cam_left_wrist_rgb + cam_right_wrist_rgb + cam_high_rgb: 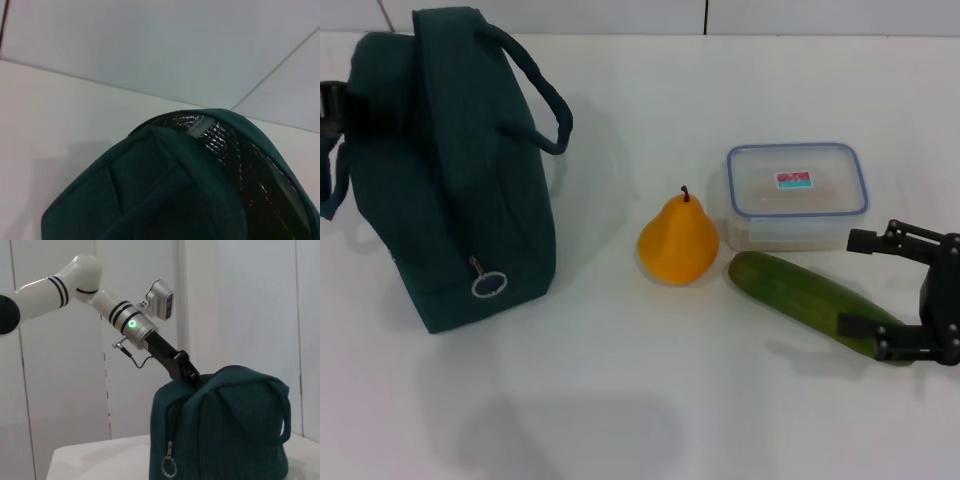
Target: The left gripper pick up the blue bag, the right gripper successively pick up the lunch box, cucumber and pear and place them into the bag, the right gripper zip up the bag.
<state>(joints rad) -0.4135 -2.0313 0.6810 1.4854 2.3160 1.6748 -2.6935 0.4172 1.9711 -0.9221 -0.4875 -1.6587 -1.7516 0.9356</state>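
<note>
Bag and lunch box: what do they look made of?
The bag looks like matte teal woven fabric, with a shiny crinkled lining, probably foil, in the left wrist view. The lunch box looks like clear glossy plastic; its lid has a blue rim.

teal blue bag (450, 170) upright, pear (678, 243), cucumber (800, 293), lunch box (796, 194)

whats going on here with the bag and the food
The left gripper is at the top of the blue bag, gripping it by its upper edge, and the bag stands upright on the left of the white table. The right gripper is open, above the near end of the cucumber. The cucumber, the pear and the lunch box all lie on the table outside the bag, so nothing has been packed yet.
</note>
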